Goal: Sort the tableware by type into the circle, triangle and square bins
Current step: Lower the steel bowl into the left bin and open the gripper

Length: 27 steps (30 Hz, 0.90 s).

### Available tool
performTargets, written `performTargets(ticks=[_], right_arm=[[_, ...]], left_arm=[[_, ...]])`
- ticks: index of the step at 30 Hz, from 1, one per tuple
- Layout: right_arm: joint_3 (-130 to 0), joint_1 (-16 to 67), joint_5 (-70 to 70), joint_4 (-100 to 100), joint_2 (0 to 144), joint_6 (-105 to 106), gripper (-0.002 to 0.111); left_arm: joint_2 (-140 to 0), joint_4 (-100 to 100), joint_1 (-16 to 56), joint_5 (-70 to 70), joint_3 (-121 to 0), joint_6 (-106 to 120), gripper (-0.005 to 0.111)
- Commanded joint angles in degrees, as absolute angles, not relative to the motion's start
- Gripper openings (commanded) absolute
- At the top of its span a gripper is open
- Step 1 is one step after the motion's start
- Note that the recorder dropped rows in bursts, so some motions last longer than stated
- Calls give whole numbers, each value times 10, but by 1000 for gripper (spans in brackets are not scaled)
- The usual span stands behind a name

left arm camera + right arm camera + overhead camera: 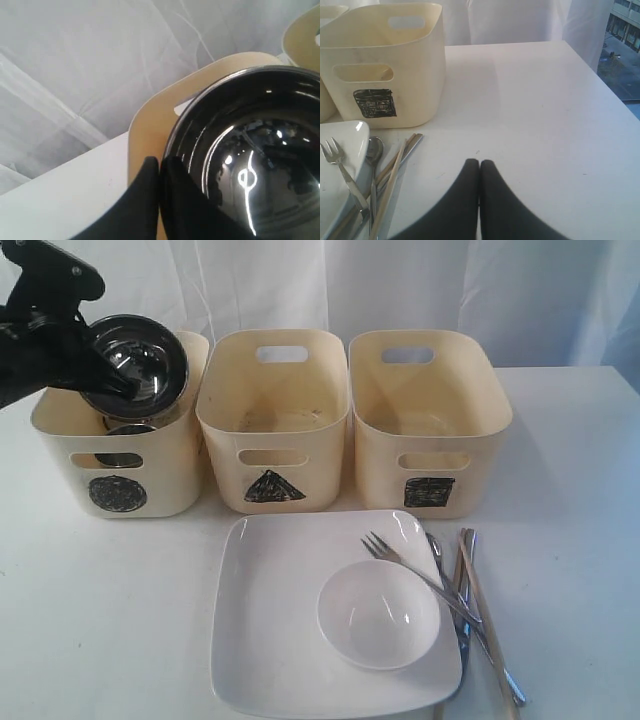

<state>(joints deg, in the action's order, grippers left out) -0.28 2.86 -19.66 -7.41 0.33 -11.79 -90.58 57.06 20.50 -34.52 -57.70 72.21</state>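
Near centre: large square white plate (270, 640) carrying small white bowl (378, 613). Just right: steel cutlery (420, 577), wooden chopsticks (487, 625), long axes near-to-far, nearest right gripper (479, 167), pressed together, empty, above bare white table (100, 620). Far left: left gripper (118, 388) pinching rim of tilted steel bowl (135, 365) over circle bin (120, 470), 1 of 3. Release probably next.

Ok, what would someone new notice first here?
The shiny steel bowl stands out, tilted in the left hand above the circle bin at the exterior view's left. Next, the large square white plate in front, with a small white bowl on it and a fork across its right side.
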Motion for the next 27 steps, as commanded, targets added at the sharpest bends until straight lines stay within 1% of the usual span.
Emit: performTargets(ticks=[1, 7, 9, 11, 17, 19, 23, 27], right_arm=[[0, 28, -192, -74, 0, -114, 0], [0, 28, -192, -74, 0, -114, 0], [0, 28, -192, -74, 0, -114, 0], [0, 28, -192, -74, 0, -114, 0], [0, 28, -192, -74, 0, -114, 0], [0, 28, -192, -74, 0, -114, 0], [0, 28, -192, -74, 0, -114, 0], [0, 28, -192, -74, 0, -114, 0]], left_arm=[[-941, 571, 207, -366, -614, 718, 7], [-985, 597, 207, -363, -655, 718, 7], [-993, 607, 207, -362, -663, 728, 10], [-997, 626, 206, -364, -668, 740, 17], [-1004, 630, 192, -340, -675, 740, 46], [-1004, 637, 190, -344, -675, 740, 52], [-998, 682, 190, -365, -675, 740, 57], [-971, 720, 190, -361, -675, 740, 57]])
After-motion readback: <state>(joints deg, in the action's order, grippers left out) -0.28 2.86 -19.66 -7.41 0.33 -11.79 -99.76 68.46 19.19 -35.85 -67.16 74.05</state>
